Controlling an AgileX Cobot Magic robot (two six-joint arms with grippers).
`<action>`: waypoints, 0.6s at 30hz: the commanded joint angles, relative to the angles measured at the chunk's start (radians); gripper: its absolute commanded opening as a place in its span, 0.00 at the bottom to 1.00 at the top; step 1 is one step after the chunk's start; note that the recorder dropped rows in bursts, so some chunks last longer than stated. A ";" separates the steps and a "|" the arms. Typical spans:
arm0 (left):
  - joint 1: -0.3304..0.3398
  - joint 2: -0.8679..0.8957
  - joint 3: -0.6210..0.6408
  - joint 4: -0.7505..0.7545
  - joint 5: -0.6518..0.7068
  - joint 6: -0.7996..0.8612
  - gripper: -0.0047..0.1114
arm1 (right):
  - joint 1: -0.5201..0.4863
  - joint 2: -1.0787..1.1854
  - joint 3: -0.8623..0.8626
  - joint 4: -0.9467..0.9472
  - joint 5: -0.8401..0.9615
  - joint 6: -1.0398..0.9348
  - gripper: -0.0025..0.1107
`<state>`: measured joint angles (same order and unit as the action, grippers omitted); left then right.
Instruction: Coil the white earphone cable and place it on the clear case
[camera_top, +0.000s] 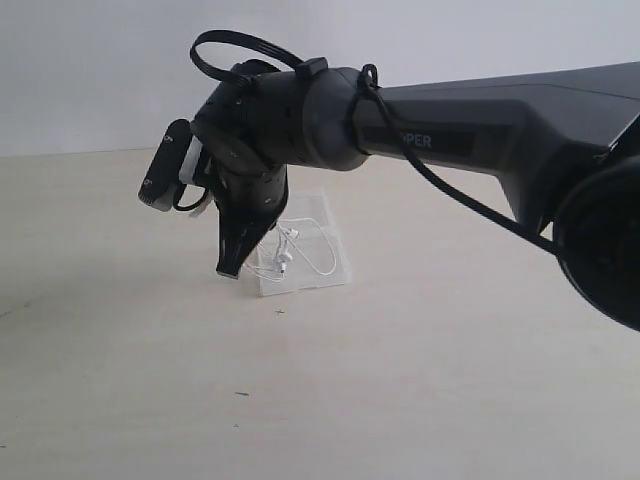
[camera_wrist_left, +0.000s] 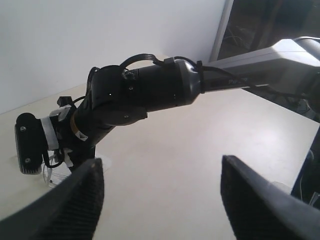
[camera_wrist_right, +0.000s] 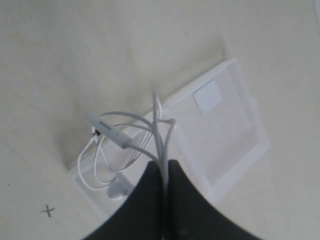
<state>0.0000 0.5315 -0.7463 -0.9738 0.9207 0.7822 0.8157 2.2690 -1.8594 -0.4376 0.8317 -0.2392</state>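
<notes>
The clear case (camera_top: 330, 268) (camera_wrist_right: 235, 145) lies opened flat on the table, its white square label (camera_wrist_right: 207, 96) on one half. The white earphone cable (camera_top: 290, 252) (camera_wrist_right: 117, 135) hangs in loose loops over the other half, with the inline remote (camera_wrist_right: 107, 128) and an earbud (camera_wrist_right: 118, 190) showing. My right gripper (camera_wrist_right: 163, 162) (camera_top: 232, 268) is shut on strands of the cable just above the case. Off to the side, my left gripper (camera_wrist_left: 160, 172) is held open with nothing between its fingers; it does not appear in the exterior view.
The pale table (camera_top: 400, 400) spreads around the case. A small pen cross (camera_wrist_right: 48, 210) marks the table near the case. The right arm (camera_top: 480, 130) (camera_wrist_left: 165, 90) spans the scene from the right. A plain white panel (camera_wrist_left: 260, 25) stands behind.
</notes>
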 joint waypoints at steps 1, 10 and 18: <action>0.001 0.002 0.002 -0.008 0.004 -0.008 0.60 | -0.013 -0.002 -0.006 0.013 -0.015 0.022 0.02; 0.001 0.002 0.002 -0.008 0.011 -0.008 0.60 | -0.019 -0.002 -0.006 0.013 -0.056 0.154 0.02; 0.001 0.002 0.002 -0.008 0.013 -0.008 0.60 | -0.067 -0.002 -0.006 0.178 -0.057 0.214 0.02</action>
<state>0.0000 0.5315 -0.7463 -0.9738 0.9324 0.7822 0.7747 2.2690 -1.8594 -0.3258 0.7792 -0.0375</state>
